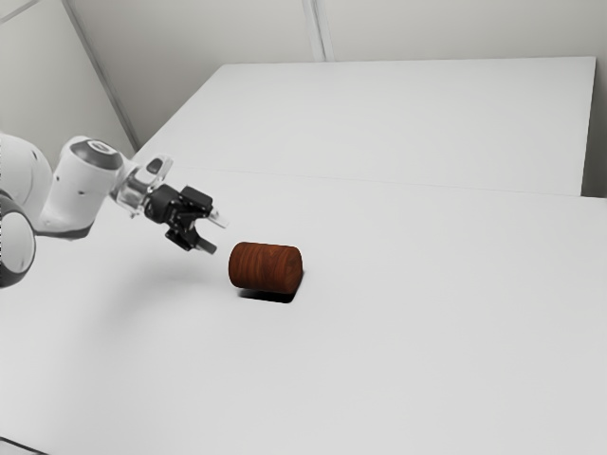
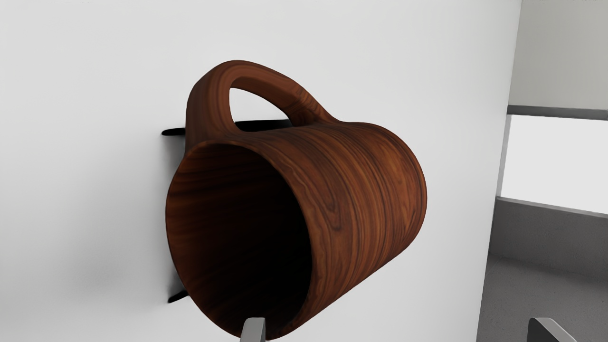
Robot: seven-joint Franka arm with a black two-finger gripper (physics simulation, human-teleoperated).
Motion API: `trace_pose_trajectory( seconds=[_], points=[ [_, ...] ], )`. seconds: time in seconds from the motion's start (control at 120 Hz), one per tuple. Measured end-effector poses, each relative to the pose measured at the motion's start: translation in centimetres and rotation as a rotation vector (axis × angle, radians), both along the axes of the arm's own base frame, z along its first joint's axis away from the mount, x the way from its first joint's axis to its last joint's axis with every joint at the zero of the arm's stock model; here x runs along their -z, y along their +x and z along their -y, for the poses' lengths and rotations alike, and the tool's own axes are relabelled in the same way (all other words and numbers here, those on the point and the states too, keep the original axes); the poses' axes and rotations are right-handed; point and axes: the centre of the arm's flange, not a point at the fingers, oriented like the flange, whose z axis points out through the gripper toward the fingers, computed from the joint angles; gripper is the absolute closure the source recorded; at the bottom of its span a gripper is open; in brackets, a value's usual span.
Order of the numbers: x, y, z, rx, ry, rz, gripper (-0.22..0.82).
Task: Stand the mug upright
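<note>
Mug (image 1: 266, 267): on its side on the desk (image 1: 427, 322), dark red-brown, wood-like, banded with wavy grain.
Mug shape: stout cylinder, round open mouth turned toward the hand (image 1: 215, 236), interior falling off to near black.
Handle (image 2: 209, 102): thick smooth loop off the side wall, same grained brown, opening a rounded, tapering oval.
Hand: black body, pale blocky fingertips (image 2: 254, 330), set wide apart; released, grasping nothing, near the mug's mouth end but apart from it.
Arm (image 1: 81, 185): glossy white, rounded sections, grey trim.
Desk surface: flat, pale, matte; dark shadow under the mug.
</note>
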Motion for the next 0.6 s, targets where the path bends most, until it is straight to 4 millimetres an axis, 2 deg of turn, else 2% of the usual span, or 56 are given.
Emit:
trace_pose_trajectory(
  seconds=[0.208, 0.417, 0.5, 0.6],
  points=[
    [3.6, 0.8, 0.3, -0.034, -0.044, 0.039, 0.0],
    [4.2, 0.2, 1.0, -0.027, -0.14, 0.059, 0.0],
    [5.2, -0.9, 1.3, -0.035, -0.208, 0.039, 0.0],
    [5.8, -1.3, 2.1, -0.033, -0.274, 0.034, 0.0]
  ],
)
